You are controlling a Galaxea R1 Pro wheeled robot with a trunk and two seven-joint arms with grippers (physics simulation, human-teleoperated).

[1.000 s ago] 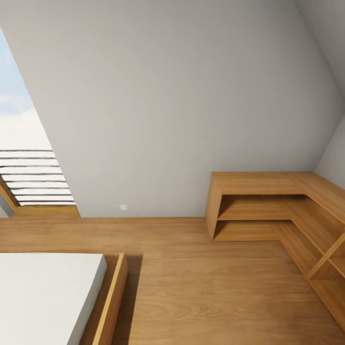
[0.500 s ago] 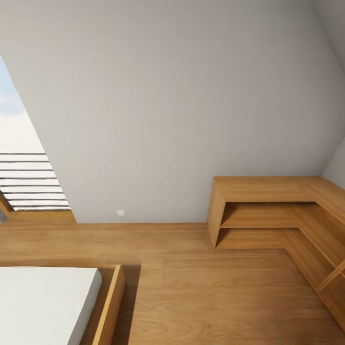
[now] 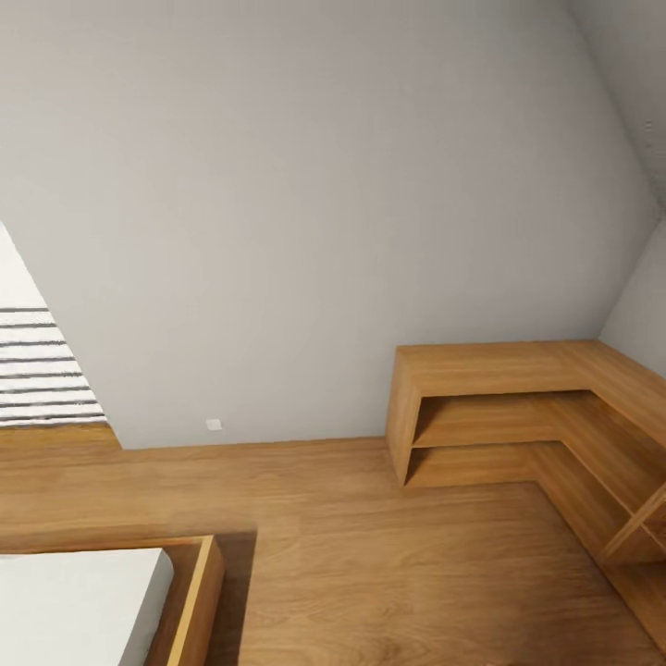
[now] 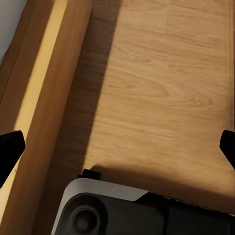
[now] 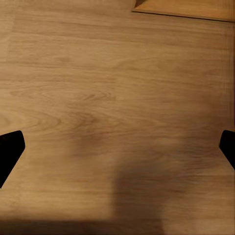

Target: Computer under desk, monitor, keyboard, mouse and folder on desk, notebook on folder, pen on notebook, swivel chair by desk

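Observation:
The desk, swivel chair, computer, monitor, keyboard, mouse, folder, notebook and pen are all out of view. My left gripper point(image 4: 117, 149) hangs open over the wooden floor point(image 4: 161, 98), beside the wooden bed frame point(image 4: 44, 93); its black fingertips point(image 4: 10, 152) stand wide apart with nothing between them. My right gripper point(image 5: 117, 149) is also open over bare floor point(image 5: 117, 88), its fingertips point(image 5: 227, 147) at the frame's edges.
A bed with a white mattress point(image 3: 74, 601) in a wooden frame point(image 3: 199, 592) is at the lower left. An L-shaped light-wood shelf unit point(image 3: 499, 370) fills the right corner. A slatted window point(image 3: 37, 370) is at left. My grey base point(image 4: 122, 210) is in the left wrist view.
The whole head view has shifted, so the camera has moved: the bed and window now sit lower and further left, and the shelf unit a little left. Nothing in the room itself moved.

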